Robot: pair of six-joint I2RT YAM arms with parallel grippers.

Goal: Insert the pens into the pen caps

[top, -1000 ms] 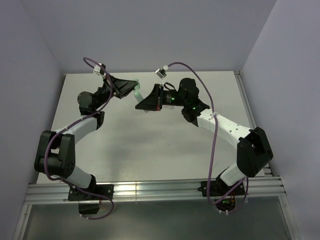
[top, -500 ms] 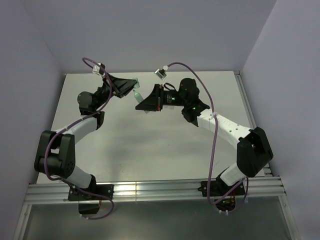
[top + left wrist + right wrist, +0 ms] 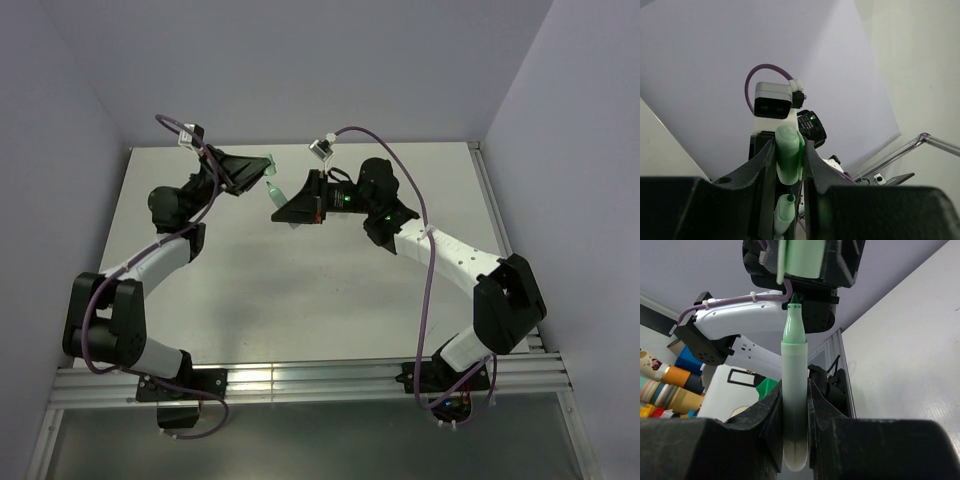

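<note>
My left gripper (image 3: pixel 267 166) is shut on a mint-green pen cap (image 3: pixel 788 155), its open end facing my right gripper. My right gripper (image 3: pixel 278 204) is shut on the barrel of a mint-green pen (image 3: pixel 794 390), tip out toward the cap. In the right wrist view the pen tip sits just below the cap (image 3: pixel 800 257), close but apart. In the left wrist view the pen tip (image 3: pixel 783 210) shows under the cap, slightly off line. Both are held above the table's far middle; the pen (image 3: pixel 272 190) shows between the grippers. The pink and pale pens and their caps are out of view.
The white table (image 3: pixel 300 300) has a metal rail (image 3: pixel 300 382) along its near edge and a raised rim (image 3: pixel 492 200) on the right. Pale walls (image 3: pixel 300 70) close the back and both sides. Both arms reach toward the far middle.
My left arm has risen a little, carrying the cap with it. My right arm and the pen have stayed still.
</note>
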